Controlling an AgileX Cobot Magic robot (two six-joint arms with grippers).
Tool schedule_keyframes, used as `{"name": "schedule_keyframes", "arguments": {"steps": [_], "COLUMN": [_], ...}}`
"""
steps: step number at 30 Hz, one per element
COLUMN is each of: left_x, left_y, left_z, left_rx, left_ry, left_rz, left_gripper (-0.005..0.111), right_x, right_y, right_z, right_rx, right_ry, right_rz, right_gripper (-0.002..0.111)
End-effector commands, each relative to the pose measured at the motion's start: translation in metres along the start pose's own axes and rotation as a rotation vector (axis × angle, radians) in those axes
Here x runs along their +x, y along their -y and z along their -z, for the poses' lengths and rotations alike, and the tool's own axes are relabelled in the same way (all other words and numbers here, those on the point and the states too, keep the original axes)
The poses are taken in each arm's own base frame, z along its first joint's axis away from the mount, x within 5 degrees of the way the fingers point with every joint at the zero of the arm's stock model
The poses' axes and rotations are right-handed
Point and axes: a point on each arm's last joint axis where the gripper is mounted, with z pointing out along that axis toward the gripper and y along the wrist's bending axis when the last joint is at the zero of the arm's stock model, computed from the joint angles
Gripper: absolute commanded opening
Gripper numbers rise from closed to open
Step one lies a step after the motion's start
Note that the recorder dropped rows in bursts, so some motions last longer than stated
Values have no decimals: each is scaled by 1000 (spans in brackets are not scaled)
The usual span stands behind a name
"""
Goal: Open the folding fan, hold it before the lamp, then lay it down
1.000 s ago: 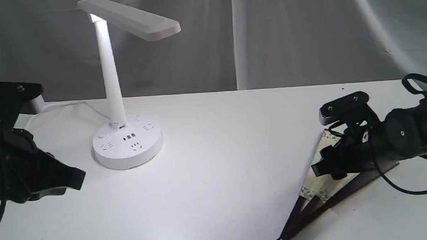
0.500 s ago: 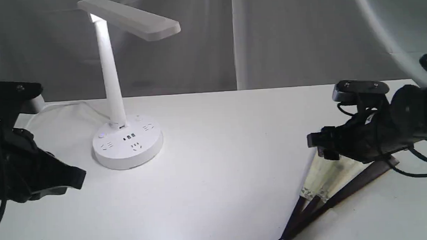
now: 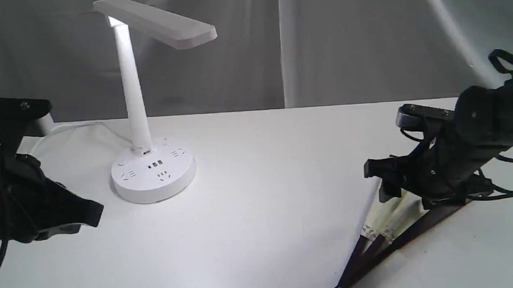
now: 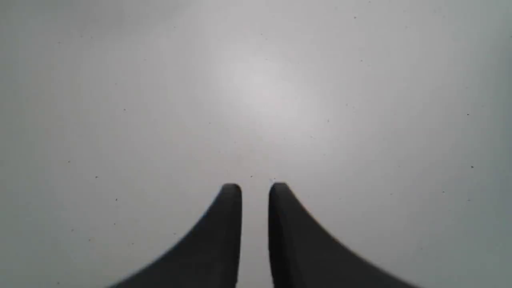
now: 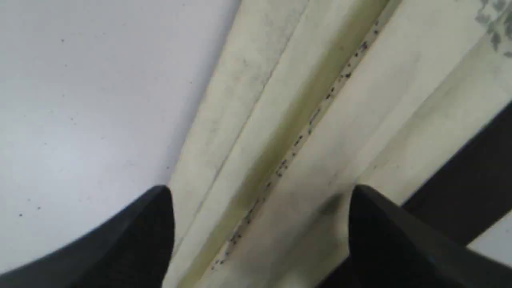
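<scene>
Two claws we observed: the right gripper (image 5: 260, 192) stood wide apart over the folding fan (image 5: 280, 132), clamping nothing; the left gripper (image 4: 255, 186) showed a narrow gap, empty.

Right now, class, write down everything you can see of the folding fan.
The folding fan lies partly spread on the white table, on the right arm's side. Its cream pleated paper leaf carries small black marks along a fold and a patterned grey border; dark wooden ribs converge toward one end. The open right pincer hangs over the leaf, hiding part; contact cannot be judged.
</scene>
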Motion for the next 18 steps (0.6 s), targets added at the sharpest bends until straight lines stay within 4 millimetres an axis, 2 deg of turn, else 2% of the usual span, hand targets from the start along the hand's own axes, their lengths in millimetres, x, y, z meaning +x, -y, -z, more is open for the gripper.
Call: {"name": "schedule_keyframes", "arguments": {"steps": [1, 3, 7, 13, 18], "left_x": [-3, -3, -3, -3, -3], "left_y": [2, 2, 2, 2, 2], "left_z": [1, 1, 1, 1, 1], "left_rx": [9, 9, 9, 9, 9], "left_ry": [20, 20, 20, 20, 20], "left_rz": [12, 12, 12, 12, 12], "left_gripper": [12, 12, 12, 12, 12], "right_x": [-5, -4, 1, -2, -2], "right_y": [3, 7, 10, 8, 8], "right_z": [-2, -7, -17, -17, -17], "right_rx": [44, 79, 96, 88, 90], "right_ry": [45, 36, -11, 20, 20], "right_rz": [115, 196, 253, 346, 562], "right_gripper": [62, 62, 62, 62, 62]}}
